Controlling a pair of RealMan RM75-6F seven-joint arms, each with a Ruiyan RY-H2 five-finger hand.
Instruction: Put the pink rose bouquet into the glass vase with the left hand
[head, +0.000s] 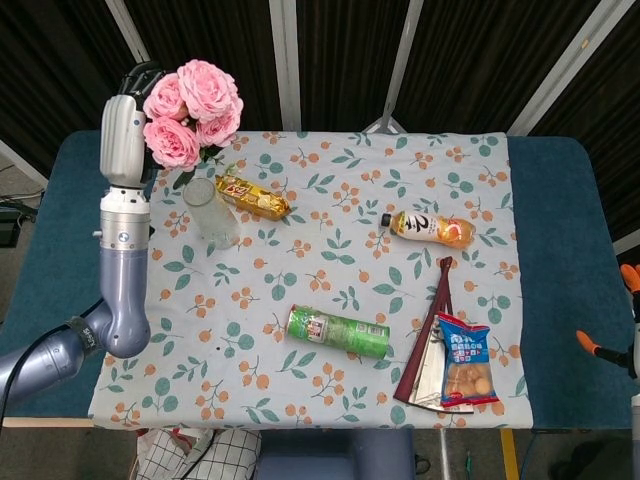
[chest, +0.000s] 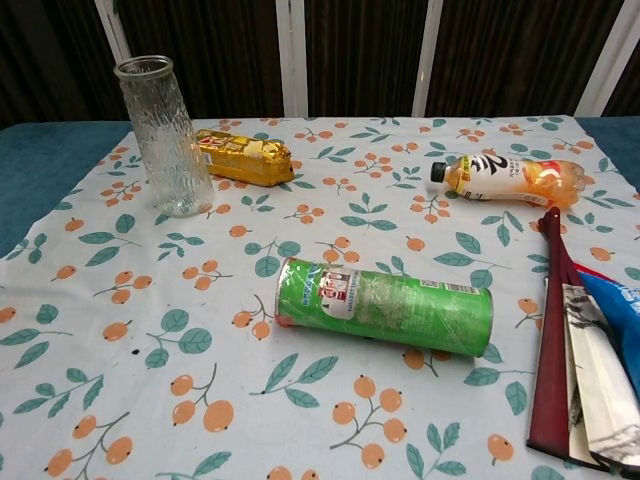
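My left hand (head: 123, 125) holds the pink rose bouquet (head: 191, 110) raised high in the head view, above and a little behind the glass vase (head: 211, 212). The blooms sit to the right of the hand, and green leaves and stem hang down toward the vase mouth. The vase (chest: 166, 136) stands upright and empty at the table's back left in the chest view, where neither the hand nor the bouquet shows. Only orange fingertips of my right hand (head: 628, 318) appear at the far right edge; I cannot tell how they are set.
A gold snack packet (head: 252, 196) lies just right of the vase. A juice bottle (head: 430, 229) lies at the right, a green canister (head: 338, 332) lies on its side at the front centre, and a folded fan (head: 428, 338) and a blue snack bag (head: 466, 362) lie at the front right.
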